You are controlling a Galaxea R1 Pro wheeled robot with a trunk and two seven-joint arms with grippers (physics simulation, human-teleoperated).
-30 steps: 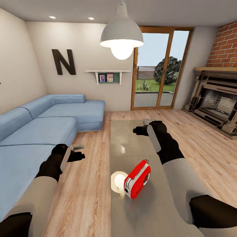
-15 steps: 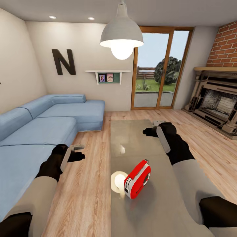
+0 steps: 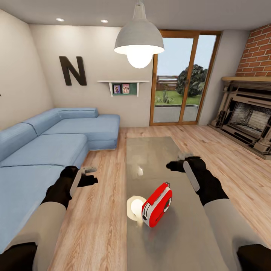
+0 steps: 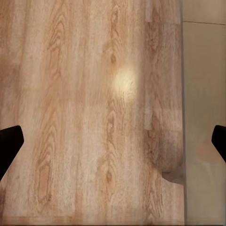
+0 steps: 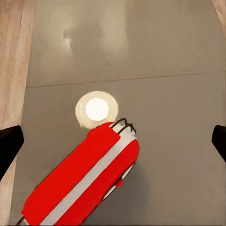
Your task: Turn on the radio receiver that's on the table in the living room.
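Observation:
The red radio receiver with white trim lies tilted on the long glossy grey table, its thin wire handle pointing away from me. My right gripper hovers open above the table, beyond the radio and slightly to its right, not touching it. In the right wrist view the radio sits below the open gripper, whose dark fingertips stand wide apart at the frame's edges. My left gripper hangs open over the wood floor, left of the table, holding nothing.
A blue sectional sofa runs along the left. The brick fireplace stands at the right, glass doors at the back. A white pendant lamp hangs over the table, and its bright reflection shows beside the radio.
My right arm has drawn back toward me and to the right, lowering over the table and nearer the radio. The left gripper dipped slightly. The radio has not moved.

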